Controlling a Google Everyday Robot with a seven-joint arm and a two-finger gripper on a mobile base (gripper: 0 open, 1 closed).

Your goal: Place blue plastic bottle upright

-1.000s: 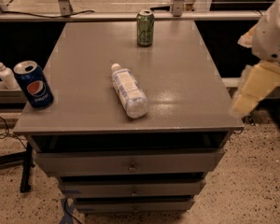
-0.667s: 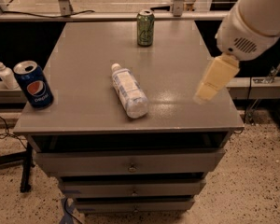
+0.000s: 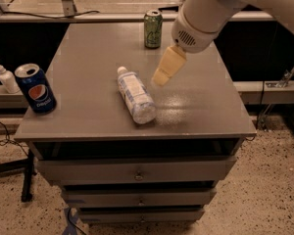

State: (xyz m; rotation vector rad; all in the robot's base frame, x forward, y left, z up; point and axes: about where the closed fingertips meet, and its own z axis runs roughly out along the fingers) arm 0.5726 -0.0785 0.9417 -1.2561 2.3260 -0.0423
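Note:
The blue plastic bottle (image 3: 135, 95) is a clear bottle with a white cap and a white-and-pale-blue label. It lies on its side near the middle of the grey table top (image 3: 196, 106), cap pointing to the back and slightly left. My gripper (image 3: 160, 78), cream-coloured on a white arm, hangs just right of the bottle's cap end, a little above the table and apart from the bottle. It holds nothing that I can see.
A blue Pepsi can (image 3: 35, 88) stands at the table's left front edge. A green can (image 3: 153, 29) stands at the back. A small white pump bottle (image 3: 6, 77) stands on a ledge off the table's left side. Drawers (image 3: 137, 172) sit below.
My arm has swung in from the table's right edge to the left, bringing the gripper over the table and close to the bottle. The bottle and cans have not moved.

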